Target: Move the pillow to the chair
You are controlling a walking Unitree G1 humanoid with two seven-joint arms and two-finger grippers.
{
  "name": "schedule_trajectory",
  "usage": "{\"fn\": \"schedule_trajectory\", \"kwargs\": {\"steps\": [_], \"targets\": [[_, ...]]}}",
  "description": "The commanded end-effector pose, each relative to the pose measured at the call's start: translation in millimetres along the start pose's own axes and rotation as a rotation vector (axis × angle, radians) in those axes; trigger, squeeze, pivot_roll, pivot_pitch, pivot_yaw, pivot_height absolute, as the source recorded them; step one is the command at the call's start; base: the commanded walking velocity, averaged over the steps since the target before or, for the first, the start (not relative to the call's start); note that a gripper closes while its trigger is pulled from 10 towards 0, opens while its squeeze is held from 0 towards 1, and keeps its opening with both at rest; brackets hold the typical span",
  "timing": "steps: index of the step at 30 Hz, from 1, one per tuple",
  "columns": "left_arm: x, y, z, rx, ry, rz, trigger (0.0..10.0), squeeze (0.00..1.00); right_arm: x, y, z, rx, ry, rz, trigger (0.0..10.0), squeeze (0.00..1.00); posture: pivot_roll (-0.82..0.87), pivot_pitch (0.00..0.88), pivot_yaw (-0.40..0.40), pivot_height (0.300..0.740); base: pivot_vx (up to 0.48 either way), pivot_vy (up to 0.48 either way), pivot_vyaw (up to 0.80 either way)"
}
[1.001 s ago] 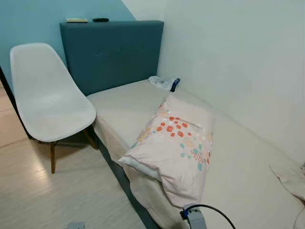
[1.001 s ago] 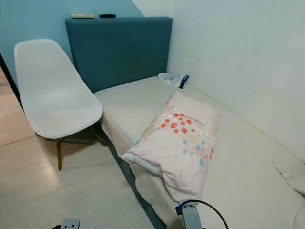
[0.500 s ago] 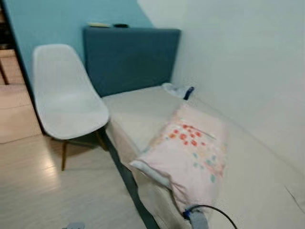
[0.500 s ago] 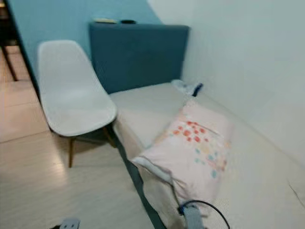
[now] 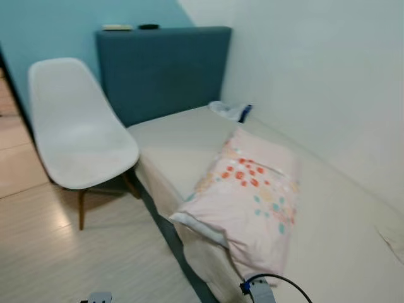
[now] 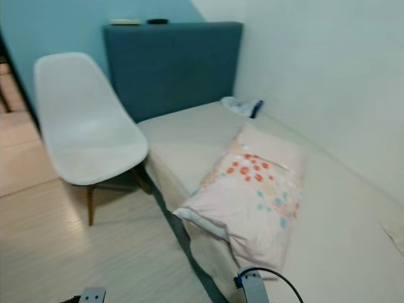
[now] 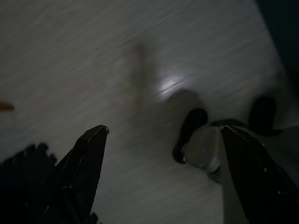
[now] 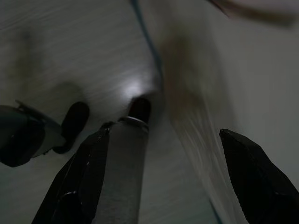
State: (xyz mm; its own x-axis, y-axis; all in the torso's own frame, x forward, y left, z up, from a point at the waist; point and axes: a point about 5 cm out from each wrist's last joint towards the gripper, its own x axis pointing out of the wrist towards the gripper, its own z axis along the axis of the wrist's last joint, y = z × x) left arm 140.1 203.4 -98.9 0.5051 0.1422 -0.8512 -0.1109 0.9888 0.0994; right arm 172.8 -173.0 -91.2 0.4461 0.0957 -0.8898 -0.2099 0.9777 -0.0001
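A pale pink pillow (image 5: 245, 197) with orange and teal dots lies on the cream bed (image 5: 177, 142), its near corner hanging over the bed's left edge. A white shell chair (image 5: 79, 136) with wooden legs stands on the floor left of the bed, beside the headboard, its seat bare. My left gripper (image 7: 163, 129) hangs open above the wooden floor. By the side of the bed, low down, my right gripper (image 8: 164, 132) is also open. Both are far from the pillow and hold nothing.
A teal headboard (image 5: 164, 69) stands at the back, with two small flat items (image 5: 129, 27) on top. A crumpled cloth with a dark blue part (image 5: 231, 111) lies at the bed's head. A white wall runs along the right. Light wooden floor (image 5: 76, 259) lies left of the bed.
The whole picture has swung sideways and back, so the camera has moved. The pillow, chair and bed stay where they were. Both arms still hang low.
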Motion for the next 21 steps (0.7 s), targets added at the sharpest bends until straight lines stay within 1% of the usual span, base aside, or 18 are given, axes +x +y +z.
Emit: {"fn": "schedule_trajectory", "kwargs": {"steps": [1,3,5,9,21], "targets": [[-0.4,-3.3,-3.2,0.020,0.016,-0.017,10.0,0.00,-1.4,-7.4,-2.5,0.024,0.007,-0.021,10.0,0.00,0.15,0.000,-0.103,0.740,0.000,0.000,-0.79],[-0.2,-3.2,-2.5,0.026,0.014,-0.019,10.0,0.00,-1.6,-8.2,-2.4,0.027,0.003,-0.028,10.0,0.00,0.15,0.000,-0.102,0.740,0.262,0.000,-0.79],[0.0,-3.3,-1.5,0.029,0.012,-0.020,10.0,0.00,-1.4,-7.3,-1.9,0.052,-0.008,-0.026,10.0,0.00,0.15,0.000,-0.101,0.740,0.270,0.000,-0.78],[0.1,-4.1,-1.1,0.033,0.011,-0.025,10.0,0.00,-0.8,-4.3,-0.3,0.014,-0.010,-0.014,10.0,0.00,0.15,0.000,-0.101,0.740,0.276,0.000,0.00],[-0.8,-3.7,-5.2,0.031,0.021,-0.024,10.0,0.00,-0.7,-3.5,-0.6,-0.006,0.000,-0.007,10.0,0.00,0.16,0.000,-0.105,0.740,0.297,0.000,0.00]]}}
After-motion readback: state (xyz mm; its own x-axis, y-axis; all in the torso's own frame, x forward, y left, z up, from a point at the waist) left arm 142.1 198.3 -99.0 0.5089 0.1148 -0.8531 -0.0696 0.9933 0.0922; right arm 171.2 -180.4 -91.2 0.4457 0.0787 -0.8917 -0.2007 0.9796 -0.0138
